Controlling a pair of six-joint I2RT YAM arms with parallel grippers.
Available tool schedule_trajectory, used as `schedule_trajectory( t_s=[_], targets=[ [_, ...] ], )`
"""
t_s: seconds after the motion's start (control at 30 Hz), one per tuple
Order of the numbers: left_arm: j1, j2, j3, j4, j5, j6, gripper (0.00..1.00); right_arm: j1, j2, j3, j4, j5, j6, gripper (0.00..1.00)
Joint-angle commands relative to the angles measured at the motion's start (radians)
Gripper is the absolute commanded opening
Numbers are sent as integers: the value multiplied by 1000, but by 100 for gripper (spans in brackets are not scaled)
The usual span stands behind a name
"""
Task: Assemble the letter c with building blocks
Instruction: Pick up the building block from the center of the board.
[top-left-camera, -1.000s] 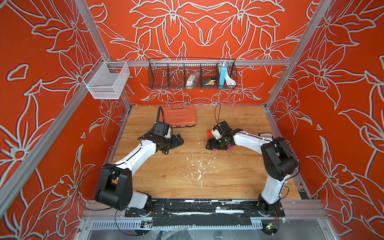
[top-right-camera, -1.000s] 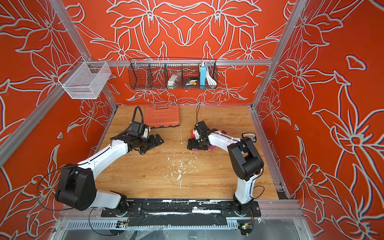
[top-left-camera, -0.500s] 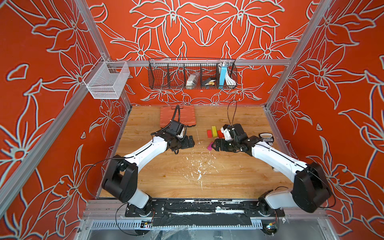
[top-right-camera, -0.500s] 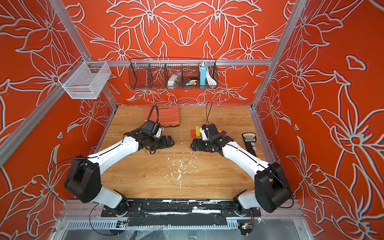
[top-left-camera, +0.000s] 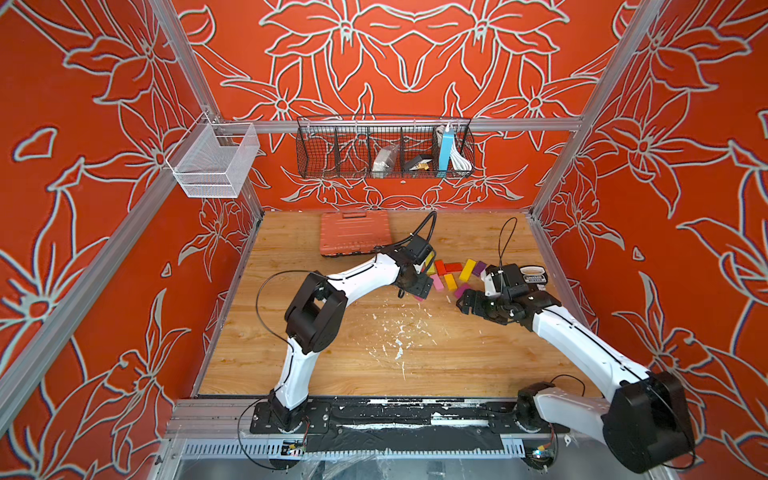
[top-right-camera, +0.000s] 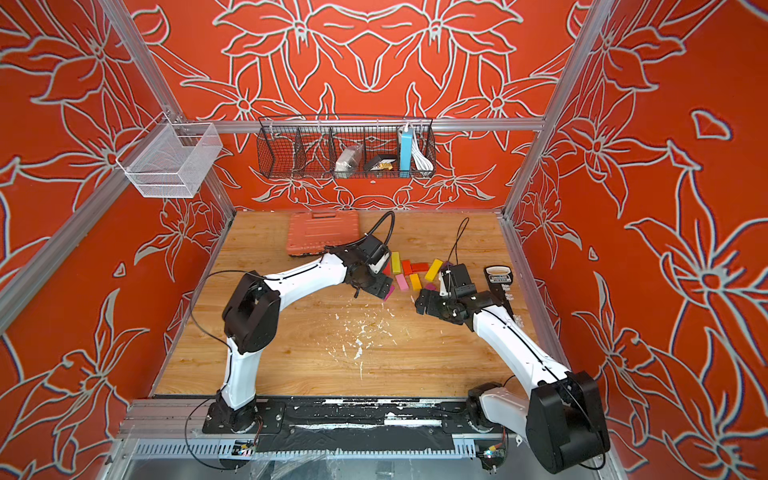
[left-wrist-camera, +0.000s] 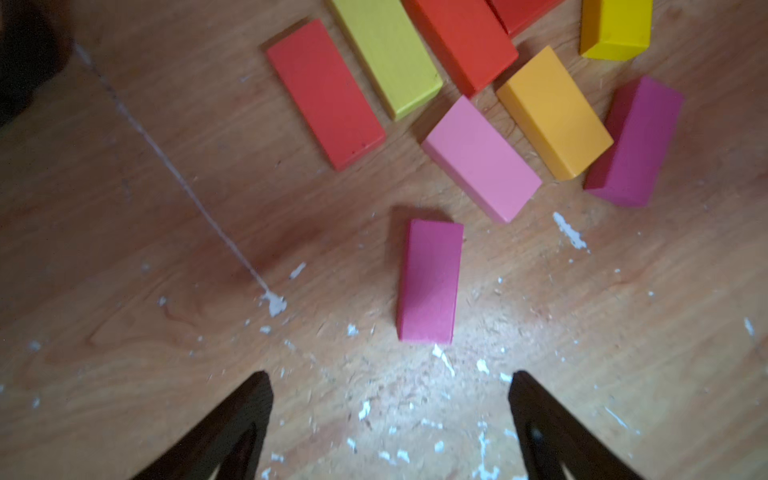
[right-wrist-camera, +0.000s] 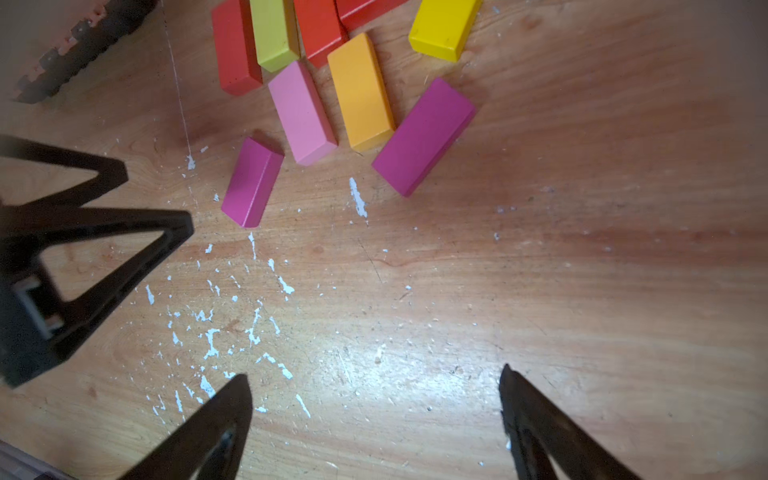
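Blocks (top-left-camera: 451, 267) lie loosely clustered on the worktop (top-left-camera: 457, 365), toward the back and between the two arms; no C is formed yet. One magenta block (left-wrist-camera: 430, 280) lies flat, apart from the rest, just ahead of the left claw (left-wrist-camera: 390, 378), whose jaws stand wide and empty. The right claw (right-wrist-camera: 376, 374) is likewise wide, holding nothing. The blocks look light, rigid and smooth-painted, probably a little slippery; a pinch across the narrow width, mid-length, seems the safest hold.
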Motion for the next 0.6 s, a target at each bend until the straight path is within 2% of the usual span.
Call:
schedule_trajectory(
  t_s=[0.0, 0.27, 0.57],
  targets=[
    [-8, 59, 74, -96, -24, 60, 86, -15, -20, -13, -48, 1, -24, 97],
    [-25, 153, 170, -123, -2, 61, 80, -23, 4, -20, -32, -19, -29, 98],
    [-27, 199, 200, -126, 8, 53, 72, -25, 29, -23, -16, -36, -17, 98]
  ],
)
